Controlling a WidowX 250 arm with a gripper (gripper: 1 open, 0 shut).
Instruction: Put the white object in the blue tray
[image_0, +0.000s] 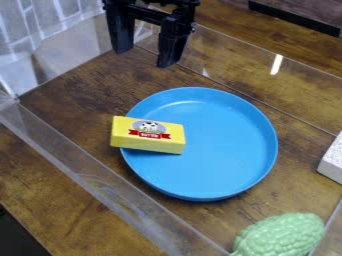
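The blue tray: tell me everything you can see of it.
The blue tray is a round, shallow plate of glossy bright-blue plastic with a low raised rim. It lies flat on the dark wooden table, near the middle of the view. A yellow block with a red-and-white label rests on its left rim, partly overhanging it. The rest of its surface is bare. Nothing else touches it, and the white object lies apart to its right.
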